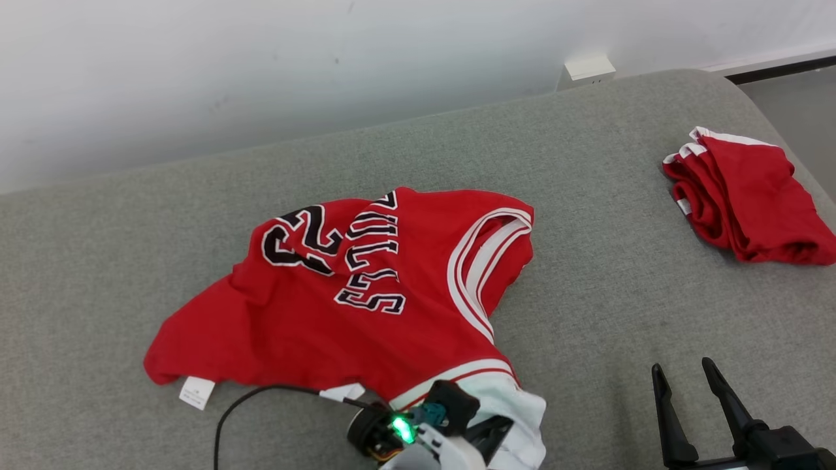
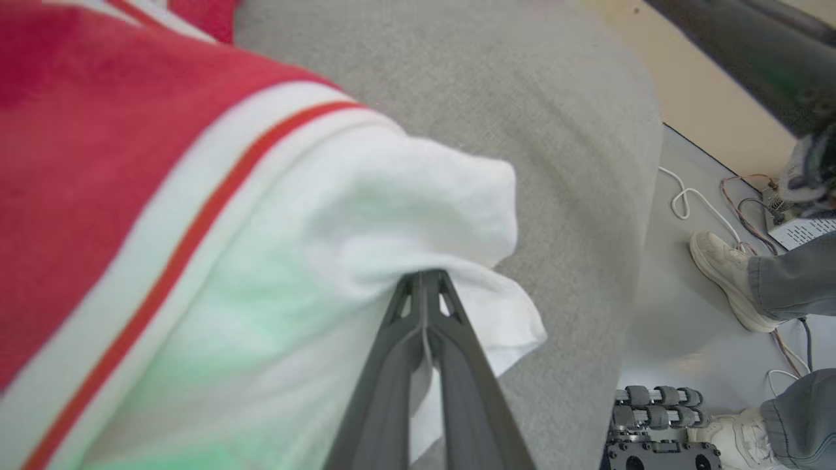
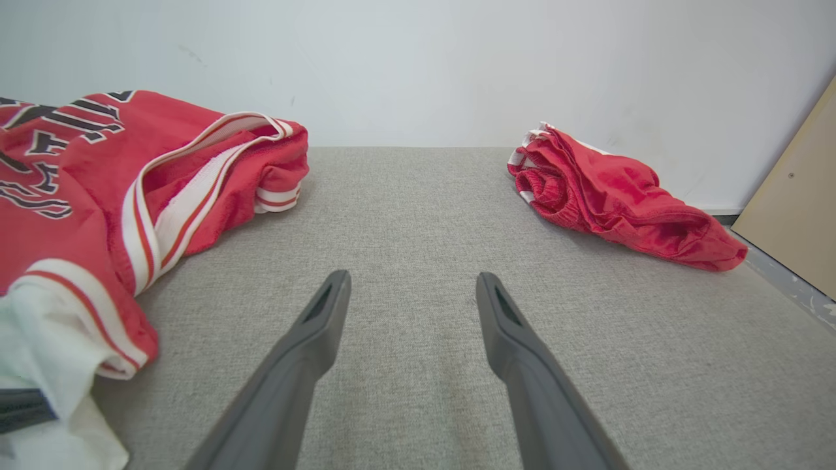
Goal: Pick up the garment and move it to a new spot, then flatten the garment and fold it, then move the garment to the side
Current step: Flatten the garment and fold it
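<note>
A grey upholstered surface [image 1: 620,274] meets a white wall [image 1: 261,59], grey floor [image 2: 679,339] alongside.

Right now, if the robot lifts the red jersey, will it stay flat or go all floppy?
Probably floppy: the red jersey lies wrinkled and bunched on the grey cushion. It would likely hang and drag from the white corner pinched in the left hand. It looks thin, so probably light.

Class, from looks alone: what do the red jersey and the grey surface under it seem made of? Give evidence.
The red jersey: soft knit fabric, probably polyester, matt; it creases and drapes, with striped trim. The grey surface: woven upholstery cloth, likely over padding; a coarse flecked weave shows and its edge is rounded.
</note>
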Controlling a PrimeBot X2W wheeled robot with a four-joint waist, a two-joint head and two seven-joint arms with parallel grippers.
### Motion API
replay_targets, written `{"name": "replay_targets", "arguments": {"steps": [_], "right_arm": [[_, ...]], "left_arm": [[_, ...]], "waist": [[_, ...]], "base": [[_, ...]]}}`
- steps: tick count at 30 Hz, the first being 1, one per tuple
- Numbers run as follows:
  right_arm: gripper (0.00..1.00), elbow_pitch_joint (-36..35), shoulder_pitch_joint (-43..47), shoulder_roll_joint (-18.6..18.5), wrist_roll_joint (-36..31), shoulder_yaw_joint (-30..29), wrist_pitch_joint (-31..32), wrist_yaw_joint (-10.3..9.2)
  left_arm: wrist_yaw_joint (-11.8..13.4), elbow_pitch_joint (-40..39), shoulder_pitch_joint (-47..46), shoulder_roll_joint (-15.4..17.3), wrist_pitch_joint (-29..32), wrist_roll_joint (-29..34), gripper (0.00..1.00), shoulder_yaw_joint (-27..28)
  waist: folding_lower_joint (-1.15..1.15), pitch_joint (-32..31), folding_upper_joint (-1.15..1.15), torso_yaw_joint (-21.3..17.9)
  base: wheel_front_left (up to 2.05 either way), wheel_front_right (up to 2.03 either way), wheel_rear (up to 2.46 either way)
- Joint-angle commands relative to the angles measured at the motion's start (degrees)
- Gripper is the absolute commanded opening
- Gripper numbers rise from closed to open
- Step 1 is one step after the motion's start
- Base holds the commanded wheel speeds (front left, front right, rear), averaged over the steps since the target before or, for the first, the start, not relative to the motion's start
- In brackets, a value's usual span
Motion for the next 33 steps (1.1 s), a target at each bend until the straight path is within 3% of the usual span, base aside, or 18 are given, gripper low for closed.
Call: {"name": "replay_targets", "arguments": {"steps": [1, 6, 12, 13, 15, 20, 25, 33], "right_arm": [[1.0, 0.15, -0.35, -0.15, -0.1, 0.03, 0.05, -0.15], [1.0, 0.54, -0.51, -0.15, -0.34, 0.33, 0.06, -0.15], [1.0, 1.01, -0.08, -0.16, -0.07, 0.64, 0.06, -0.15], [1.0, 1.06, -0.05, -0.15, 0.05, 0.63, 0.06, -0.15], [1.0, 1.11, 0.02, -0.15, 0.24, 0.56, 0.06, -0.15], [1.0, 1.17, 0.57, -0.16, 0.45, 0.19, 0.06, -0.15], [1.0, -0.01, 1.41, -0.15, -0.4, -1.38, 0.06, -0.15], [1.0, -4.46, 3.22, -0.37, -2.41, -5.31, 0.06, -0.15]], "left_arm": [[-0.36, 0.36, -0.9, -0.74, -1.24, -0.17, 0.0, 0.25], [-1.73, 0.78, -1.66, -3.22, -4.51, -1.24, 0.0, 0.58], [-1.65, 2.53, -0.84, -4.3, -4.72, -2.41, 0.0, -0.89], [-1.49, 2.98, -0.8, -4.32, -4.48, -2.58, 0.11, -1.18], [-1.33, 4.03, -0.91, -4.39, -3.87, -2.67, 1.0, -1.74], [-1.12, 4.22, -1.45, -3.96, -3.34, -3.37, 1.0, -1.24], [0.89, -0.51, 0.24, 0.22, -4.0, -4.48, 1.0, 0.71], [10.58, -14.07, 5.95, 10.03, -10.73, -4.54, 1.0, 8.44]], "waist": [[0.0, -0.17, 0.0, 0.03], [0.0, -0.74, 0.0, -0.02], [0.0, -1.22, 0.0, 0.03], [0.0, -1.22, 0.0, 0.1], [0.0, -1.3, 0.0, 0.34], [0.0, -2.49, 0.0, 1.24], [0.0, -4.54, 0.0, 2.51], [0.0, -8.52, 0.0, 6.1]], "base": [[0.0, 0.0, 0.0], [0.0, 0.0, 0.0], [0.0, 0.0, 0.0], [0.0, 0.0, 0.0], [0.0, 0.0, 0.0], [0.0, 0.0, 0.0], [0.0, 0.0, 0.0], [0.0, 0.0, 0.0]]}}
